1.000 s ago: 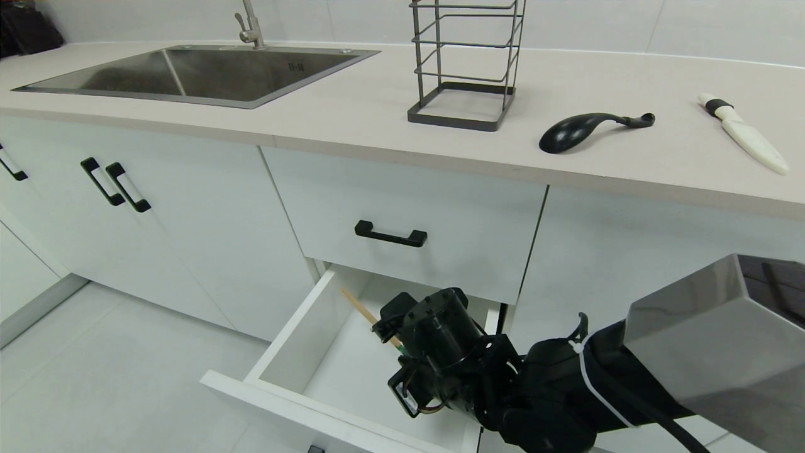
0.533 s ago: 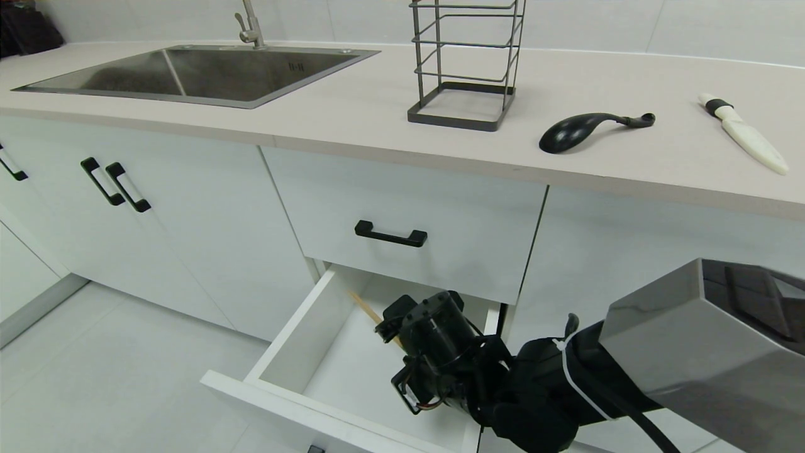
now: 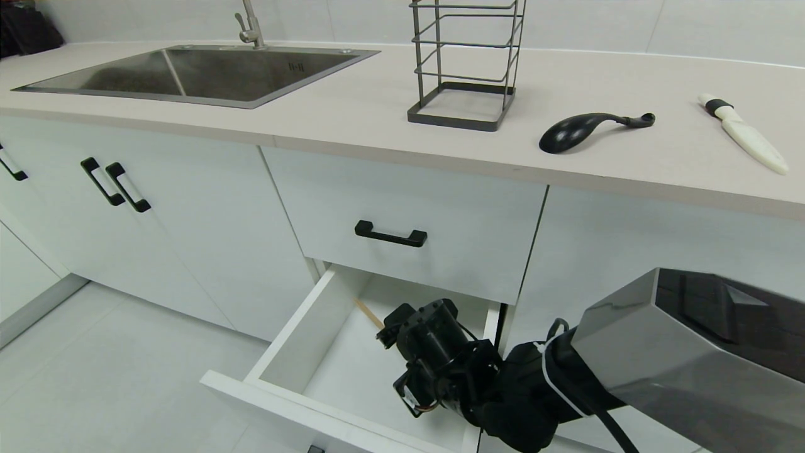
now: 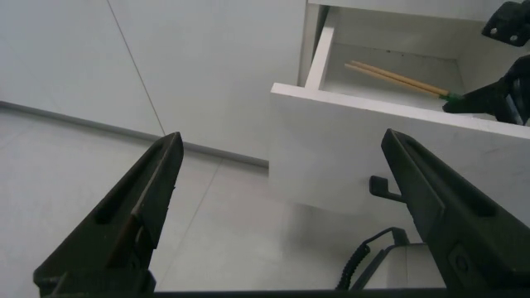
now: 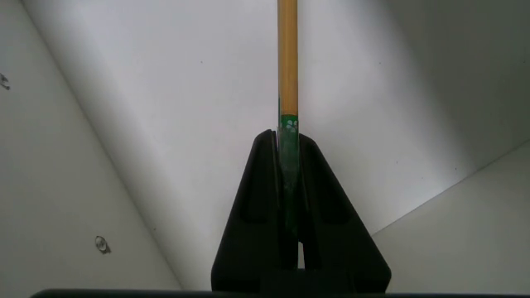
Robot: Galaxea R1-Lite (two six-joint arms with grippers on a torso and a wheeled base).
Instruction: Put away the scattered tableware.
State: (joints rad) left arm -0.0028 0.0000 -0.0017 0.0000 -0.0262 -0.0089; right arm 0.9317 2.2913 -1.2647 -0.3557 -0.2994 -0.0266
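Right gripper (image 5: 287, 165): we note its fingers pressed together on the green end of the chopsticks (image 5: 286, 66), which it holds inside the open lower drawer (image 3: 295, 333). The sticks point toward the drawer's back, just above its white floor; we cannot tell if the tips touch it. Left gripper (image 4: 281, 145): fingers spread wide, holding nothing, out in front of the drawer. On the counter we see a black spoon (image 3: 575, 129) and a white knife (image 3: 745, 135), well apart

The right arm is stretched low into the open drawer (image 3: 295, 340), right gripper (image 3: 382, 328) pinched tight on the chopsticks (image 5: 286, 58), while the left gripper (image 4: 281, 145) hangs outside the drawer's front, fingers spread wide.
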